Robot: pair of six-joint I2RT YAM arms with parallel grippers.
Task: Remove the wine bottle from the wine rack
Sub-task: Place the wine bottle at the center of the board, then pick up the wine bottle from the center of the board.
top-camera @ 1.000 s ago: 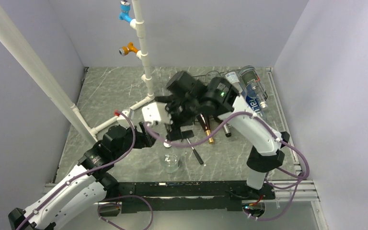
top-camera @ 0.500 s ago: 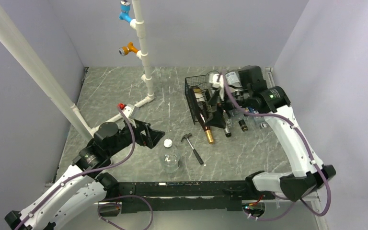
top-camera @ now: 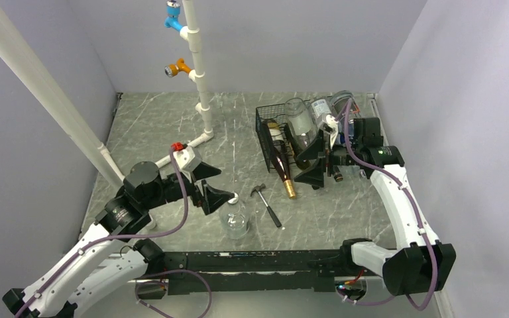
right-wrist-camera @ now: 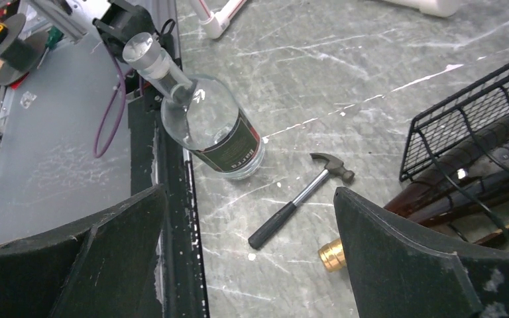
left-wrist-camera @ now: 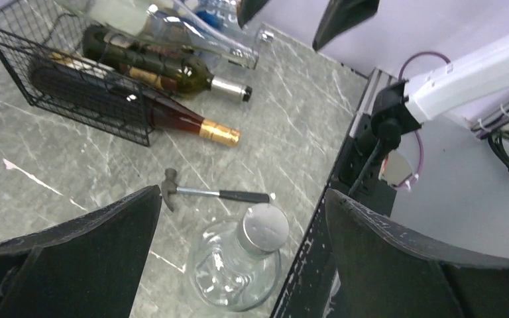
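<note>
Wine bottle lies in wine rack at table's 1 o'clock, gold neck poking toward 6. Right gripper at its 3 o'clock, spread wide, empty. Left gripper likewise. Grasp and removal not yet done.

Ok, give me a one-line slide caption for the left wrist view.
Open left end effector framing a capped clear glass bottle and small hammer, wine rack of dark bottles beyond.

A small hammer lay flat on the grey marble table, just beside a clear glass bottle that stood upright. A white pipe stand rose further back.
</note>
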